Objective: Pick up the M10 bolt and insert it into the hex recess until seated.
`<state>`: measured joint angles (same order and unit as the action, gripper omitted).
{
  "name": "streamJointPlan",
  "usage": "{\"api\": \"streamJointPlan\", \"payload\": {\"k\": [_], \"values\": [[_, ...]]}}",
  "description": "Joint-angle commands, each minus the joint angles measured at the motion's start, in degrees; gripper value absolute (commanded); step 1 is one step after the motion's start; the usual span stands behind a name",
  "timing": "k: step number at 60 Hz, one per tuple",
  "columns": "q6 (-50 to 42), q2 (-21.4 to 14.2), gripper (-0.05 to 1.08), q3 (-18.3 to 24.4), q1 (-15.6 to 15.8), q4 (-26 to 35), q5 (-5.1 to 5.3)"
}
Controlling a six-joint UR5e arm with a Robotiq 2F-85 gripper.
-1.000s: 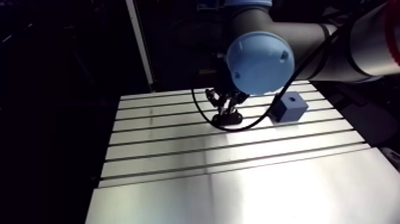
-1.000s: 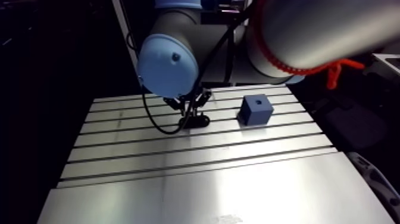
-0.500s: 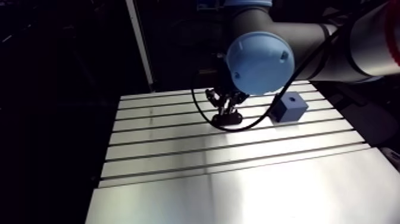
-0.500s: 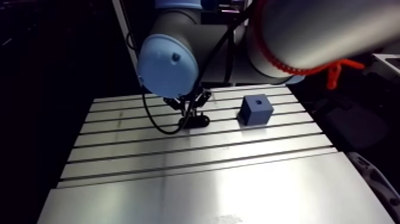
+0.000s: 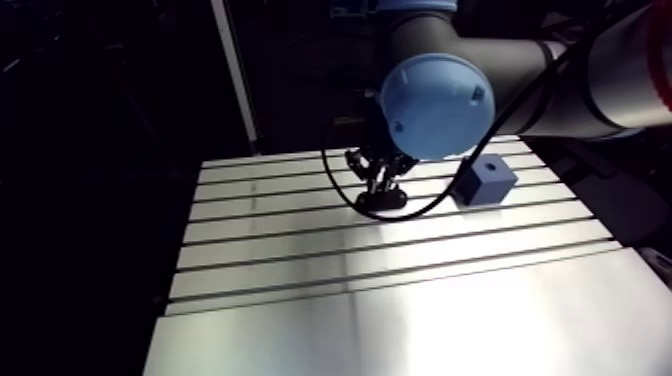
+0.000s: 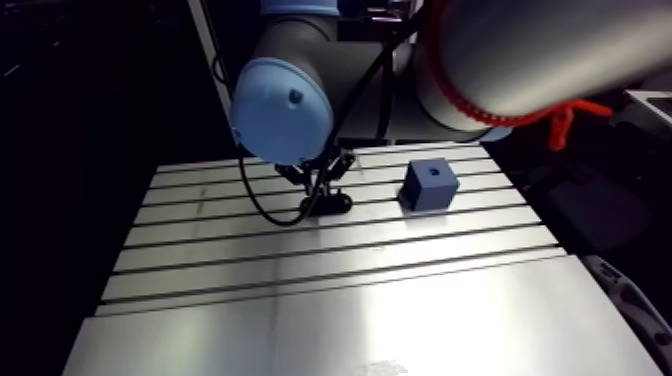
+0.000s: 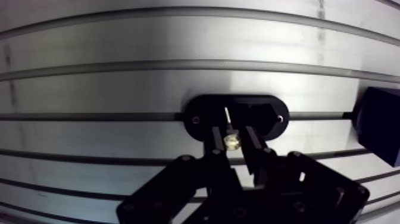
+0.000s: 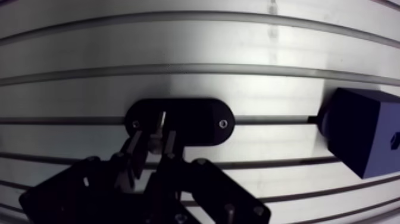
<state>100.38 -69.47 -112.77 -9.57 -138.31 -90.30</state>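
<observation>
The tool's open jaws are around the bolt point(image 7: 231, 141), seen only in the wrist view, over the black plate point(image 7: 201, 109).

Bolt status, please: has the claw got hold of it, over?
Not yet: gripper open around the bolt, low at the black oval holder. Blue block stands apart, beside the holder. Nothing seen between them.

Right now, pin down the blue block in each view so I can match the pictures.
Arm view: the blue block stands right of the black oval plate, apart from it.
Wrist view: the block sits beside the jaws, beyond the plate's end, partly cut off.
Shared landmark: the oval plate, under the jaws open around a bolt.
</observation>
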Motion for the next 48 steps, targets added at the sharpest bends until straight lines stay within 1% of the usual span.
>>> {"api": "streamJointPlan", "payload": {"k": [1, 48], "values": [[0.0, 0.0, 0.72, 0.0, 0.0, 0.0, 0.0], [0.0, -1.1, 0.75, 0.8, -0.4, 0.6, 0.6]]}}
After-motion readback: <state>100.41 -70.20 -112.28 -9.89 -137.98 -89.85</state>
